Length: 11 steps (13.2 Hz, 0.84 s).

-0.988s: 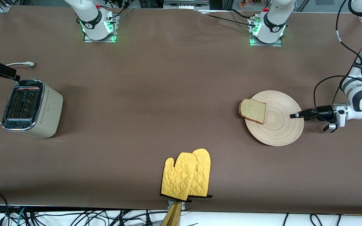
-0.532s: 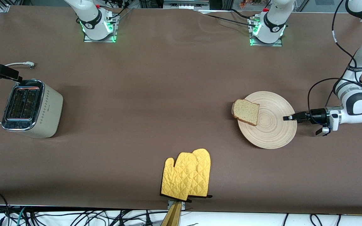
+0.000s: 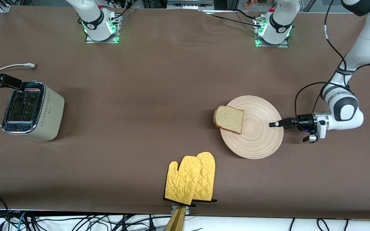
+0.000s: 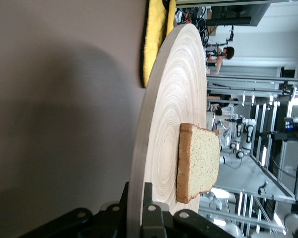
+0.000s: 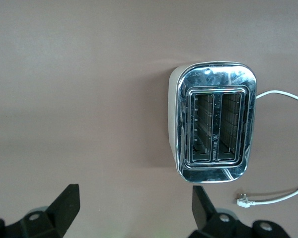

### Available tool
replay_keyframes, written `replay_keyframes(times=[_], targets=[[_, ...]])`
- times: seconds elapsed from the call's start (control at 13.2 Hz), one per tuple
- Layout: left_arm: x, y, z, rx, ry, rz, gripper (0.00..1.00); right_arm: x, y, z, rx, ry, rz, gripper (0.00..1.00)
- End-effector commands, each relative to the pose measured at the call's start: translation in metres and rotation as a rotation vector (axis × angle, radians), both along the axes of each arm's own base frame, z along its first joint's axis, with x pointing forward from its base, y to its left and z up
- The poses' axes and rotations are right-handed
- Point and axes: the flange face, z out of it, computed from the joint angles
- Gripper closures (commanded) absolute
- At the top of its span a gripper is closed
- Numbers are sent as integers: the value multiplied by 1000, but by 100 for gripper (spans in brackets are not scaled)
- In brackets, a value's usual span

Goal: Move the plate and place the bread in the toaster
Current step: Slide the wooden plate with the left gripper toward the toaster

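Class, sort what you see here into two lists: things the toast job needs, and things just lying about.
Needed: plate, bread, toaster, left gripper shut on the plate's rim, right gripper open above the toaster.
Lying about: yellow oven mitts.

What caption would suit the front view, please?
Left gripper carries plate with bread.

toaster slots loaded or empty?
Empty. Both slots of the toaster show bare wire guides; the bread lies on the plate.
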Motion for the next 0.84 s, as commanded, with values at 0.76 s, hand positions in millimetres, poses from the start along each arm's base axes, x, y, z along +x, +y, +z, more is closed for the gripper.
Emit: replay_keyframes(times=[0.76], targets=[[-67, -244, 25, 22, 83, 123, 100, 5, -5, -11, 52, 4, -21, 0]])
